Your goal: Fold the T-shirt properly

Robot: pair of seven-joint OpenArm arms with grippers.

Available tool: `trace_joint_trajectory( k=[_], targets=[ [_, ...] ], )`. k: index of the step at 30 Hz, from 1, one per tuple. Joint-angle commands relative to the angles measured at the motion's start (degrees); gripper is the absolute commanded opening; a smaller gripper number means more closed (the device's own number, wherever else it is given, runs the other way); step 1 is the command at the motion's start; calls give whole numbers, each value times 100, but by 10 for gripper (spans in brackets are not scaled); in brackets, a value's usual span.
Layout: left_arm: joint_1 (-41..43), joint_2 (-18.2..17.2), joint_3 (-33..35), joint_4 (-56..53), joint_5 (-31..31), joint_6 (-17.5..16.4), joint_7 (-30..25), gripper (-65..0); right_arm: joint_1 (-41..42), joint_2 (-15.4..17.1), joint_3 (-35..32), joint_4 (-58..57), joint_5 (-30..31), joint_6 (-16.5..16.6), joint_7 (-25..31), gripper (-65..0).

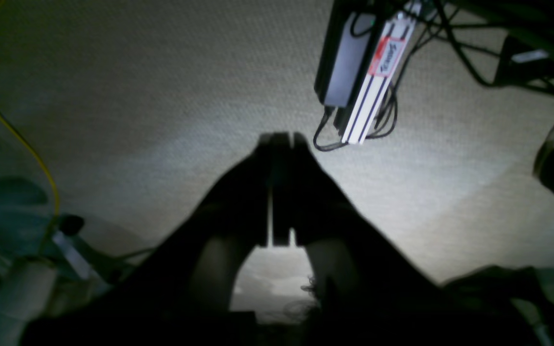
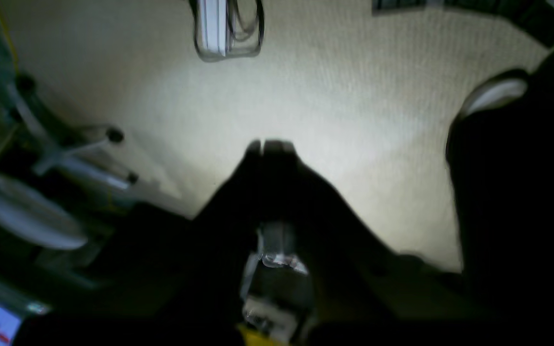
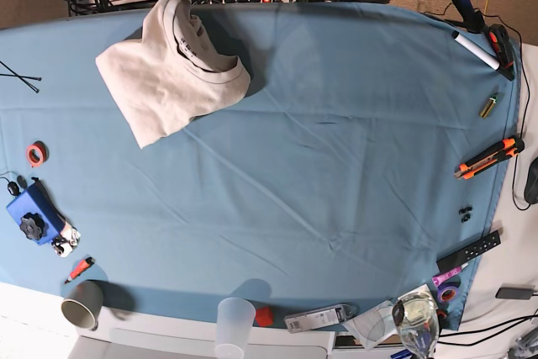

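The beige T-shirt (image 3: pixel 168 65) lies folded in a compact bundle at the far left of the blue tablecloth (image 3: pixel 319 140), with its collar and dark label facing up. Neither arm shows in the base view. In the left wrist view, my left gripper (image 1: pixel 282 138) is a dark silhouette with its jaws together and empty, pointing at beige carpet. In the right wrist view, my right gripper (image 2: pixel 270 144) is likewise shut and empty over carpet. The T-shirt shows in neither wrist view.
Along the table edges lie a paper cup (image 3: pixel 81 313), a clear plastic cup (image 3: pixel 235 321), an orange utility knife (image 3: pixel 489 157), a marker (image 3: pixel 475 48), a red tape roll (image 3: pixel 35 154), a blue object (image 3: pixel 32 212) and a remote (image 3: pixel 468 251). A power strip with cables (image 1: pixel 378 72) lies on the carpet.
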Motion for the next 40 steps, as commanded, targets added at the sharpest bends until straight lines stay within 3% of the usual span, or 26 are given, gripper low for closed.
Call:
trace_joint_trajectory(
  k=[1, 7, 12, 15, 20, 29, 40],
  targets=[
    [68, -15, -11, -48, 50, 17, -87, -650, 22, 83, -72, -31, -7, 34, 57, -650],
    [66, 11, -11, -208, 129, 57, -350, -650, 70, 81, -389, -92, -227, -13, 918, -650],
    [66, 13, -11, -212, 133, 66, -960, -650, 70, 59, -442, -146, -603, -682, 2035, -650],
    [61, 55, -13, -212, 127, 328, -1408, -650, 70, 20, -442, -369, -603, -1025, 2780, -650],
    [52, 238, -13, -214, 127, 570, -1458, -650, 85, -81, -442, -896, -603, -1440, 3364, -650],
    [50, 632, -13, -208, 131, 621, -1690, -650, 87, -107, -442, -1027, -538, -1506, 3298, -650],
    [50, 645, -13, -13, 146, 621, -1690, -650, 87, -76, -442, -1027, -538, -1504, 3292, -650]
  ],
)
